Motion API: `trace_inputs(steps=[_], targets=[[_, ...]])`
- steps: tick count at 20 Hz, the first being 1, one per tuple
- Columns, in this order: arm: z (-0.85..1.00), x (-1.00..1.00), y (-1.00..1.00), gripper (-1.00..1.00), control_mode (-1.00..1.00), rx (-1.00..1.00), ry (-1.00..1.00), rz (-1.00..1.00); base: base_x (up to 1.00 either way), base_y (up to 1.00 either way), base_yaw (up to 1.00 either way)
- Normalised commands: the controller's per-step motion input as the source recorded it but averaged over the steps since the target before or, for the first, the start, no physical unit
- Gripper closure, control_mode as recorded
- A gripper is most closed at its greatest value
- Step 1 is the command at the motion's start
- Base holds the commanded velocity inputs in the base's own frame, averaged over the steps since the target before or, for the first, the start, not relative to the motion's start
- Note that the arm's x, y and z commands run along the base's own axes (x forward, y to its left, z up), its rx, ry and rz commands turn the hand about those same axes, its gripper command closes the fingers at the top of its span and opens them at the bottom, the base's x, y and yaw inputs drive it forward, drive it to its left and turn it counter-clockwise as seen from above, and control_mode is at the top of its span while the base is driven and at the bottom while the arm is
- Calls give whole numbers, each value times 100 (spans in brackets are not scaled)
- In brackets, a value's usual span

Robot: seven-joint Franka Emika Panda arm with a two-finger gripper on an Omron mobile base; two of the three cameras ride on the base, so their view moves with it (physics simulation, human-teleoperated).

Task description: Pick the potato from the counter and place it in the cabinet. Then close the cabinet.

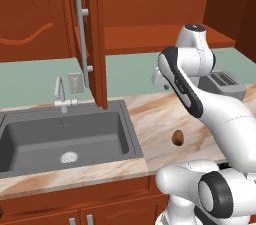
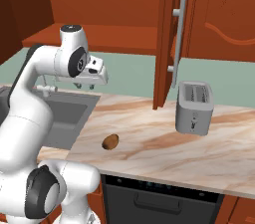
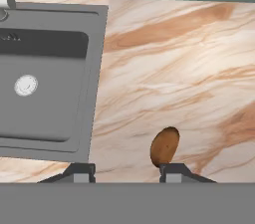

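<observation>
Potato (image 1: 178, 138) lay on the marbled table (image 1: 150, 119), on the bare stone to the right of the dark grey sink (image 1: 60, 139) and near the front edge. From the right base view it (image 2: 110, 142) sat well apart from the silver toaster (image 2: 194, 107), which stood farther back and to the right. In the hand view the potato (image 3: 165, 146) showed low down, just beside one of the two dark fingertips (image 3: 172, 172), and not between them.

The pincer (image 2: 92, 79) hung in the air well above the table, touching nothing. Its fingers stood wide apart and had hold of nothing. In the left base view the arm's elbow covered most of the hand, so the pincer (image 1: 159, 79) could be seen there only in part.

The wall cabinet (image 1: 150, 14) stood open, with a bare wooden shelf visible inside it. One door (image 1: 92, 39) swung out over the sink's right edge, its long silver bar handle (image 1: 80, 36) upright. In the right base view the other door (image 2: 167, 39) was seen edge-on, left of the toaster. A small faucet (image 1: 60, 94) stood behind the sink, against the pale green wall (image 1: 30, 84).
</observation>
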Motion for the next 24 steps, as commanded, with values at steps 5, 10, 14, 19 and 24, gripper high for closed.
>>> trace_inputs(steps=[5,10,14,19,24], targets=[[-17,0,0,-100,-100,0,0,0,0,0,0],[-28,-5,-18,-100,-100,2,0,0,0,0,0],[-28,-14,-34,-100,-100,5,0,-1,0,0,0],[-33,-6,-28,-100,-100,5,5,-5,0,0,0],[-51,-1,-18,-100,-100,2,9,-7,0,0,0]])
